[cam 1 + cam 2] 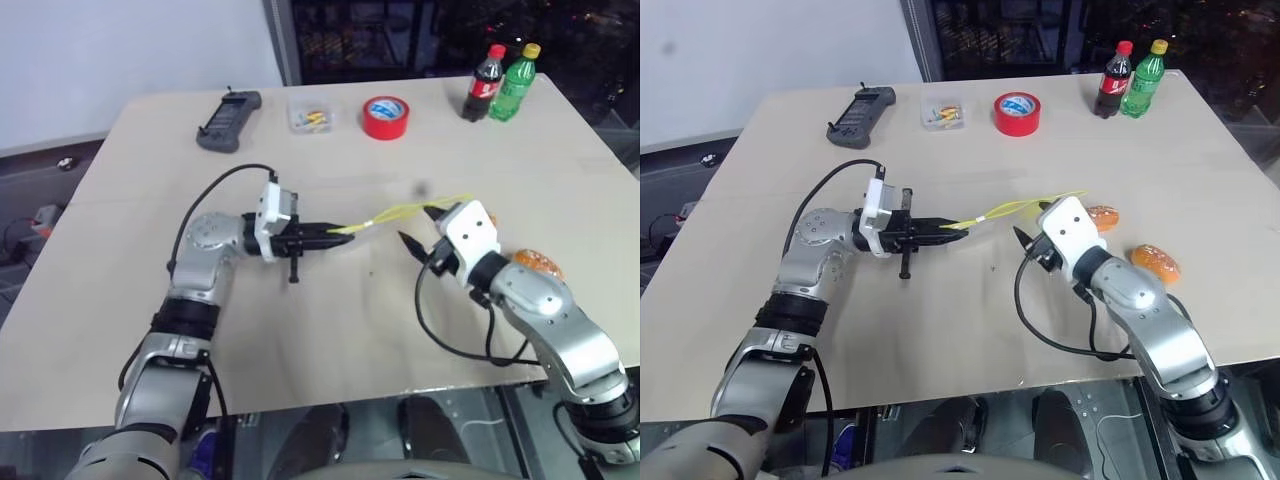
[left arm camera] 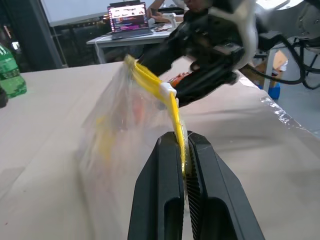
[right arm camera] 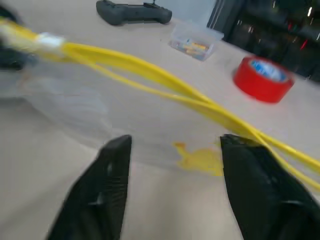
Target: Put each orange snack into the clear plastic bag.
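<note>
Nearest you, your right hand [image 1: 1032, 238] has its fingers spread apart at the clear plastic bag [image 2: 130, 125], while your left hand [image 1: 335, 231] pinches its yellow seal strip. Both orange snacks [image 1: 1102, 216] [image 1: 1155, 262] lie on the surface [image 1: 940, 330] beside your right arm.
</note>
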